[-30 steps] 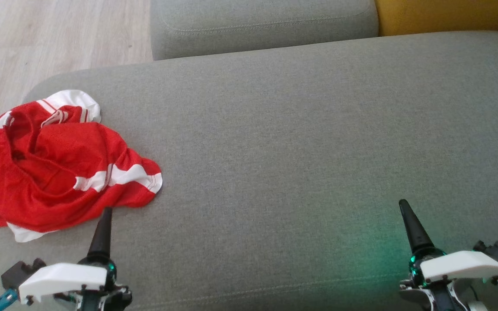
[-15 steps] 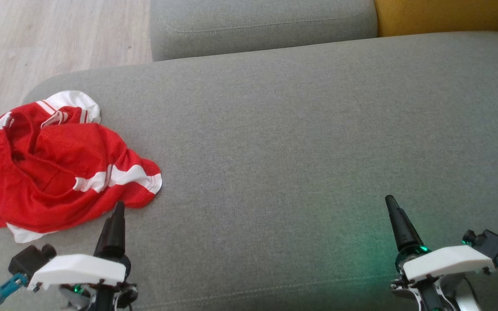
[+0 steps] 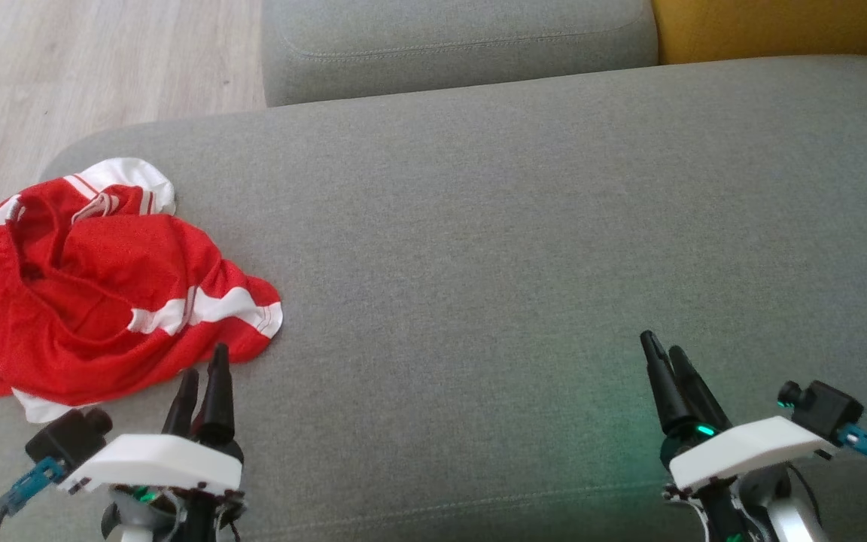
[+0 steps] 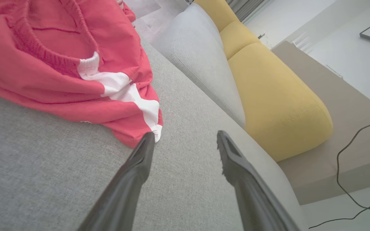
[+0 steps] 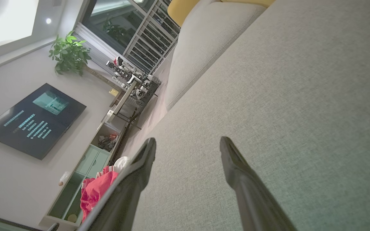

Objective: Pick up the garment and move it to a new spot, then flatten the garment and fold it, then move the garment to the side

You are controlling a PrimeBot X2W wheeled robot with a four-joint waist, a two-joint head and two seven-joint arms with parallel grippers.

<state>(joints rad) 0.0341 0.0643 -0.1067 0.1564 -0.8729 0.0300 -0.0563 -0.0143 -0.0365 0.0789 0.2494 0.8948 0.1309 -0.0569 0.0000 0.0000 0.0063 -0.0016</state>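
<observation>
A grey sofa seat (image 3: 479, 226) is spread across the head view, and everything is laid on or held over it. Nearest the camera, the left gripper (image 3: 205, 360) is seen just beside the near hem of the garment (image 3: 95, 301), its two dark fingers held apart with bare grey fabric between them. In the left wrist view one fingertip is seen at the white-striped corner of the garment; whether cloth is touched there cannot be told. The right gripper (image 3: 661, 342) is held well apart from the garment, off to its right, with its fingers likewise spread and nothing between them.

The garment itself, red mesh with white bands and an elastic waistband, is left crumpled in a loose heap at the seat's left end, one white edge reaching towards the rounded corner. Beyond the garment, a grey back cushion (image 3: 456, 45) is set along the far edge of the seat, and a yellow cushion (image 3: 765, 26) is placed further right. Pale wooden floor (image 3: 65, 68) is seen past the garment's far side.
</observation>
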